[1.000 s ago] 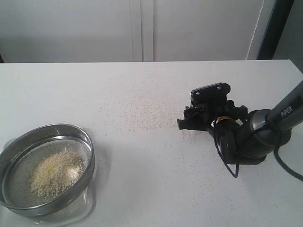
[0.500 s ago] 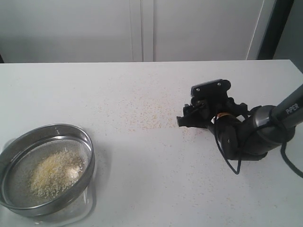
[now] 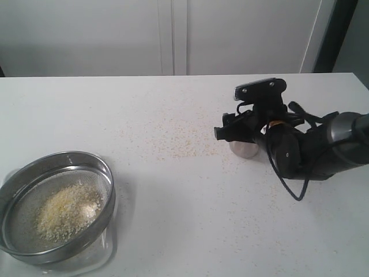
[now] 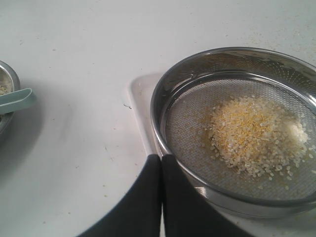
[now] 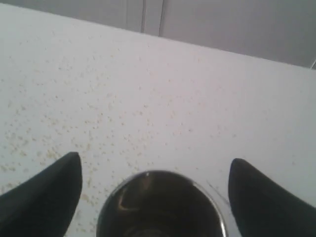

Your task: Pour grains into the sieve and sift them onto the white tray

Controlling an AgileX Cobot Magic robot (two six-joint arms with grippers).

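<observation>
Sieve sits level, open side up, on white tray

grains: yellow-tan, paler bits
sieve: steel rim, grey mesh
tray: white
table: white, tan-speckled
cup: steel

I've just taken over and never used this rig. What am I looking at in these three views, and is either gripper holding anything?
It is a two-armed robot. The wide view looks over the table; the other two come from cameras on each wrist. The left gripper is shut, empty, beside the sieve, which holds grains and sits on the white tray. The right gripper is gripping a steel cup. Spilled grains dot the table.
</observation>
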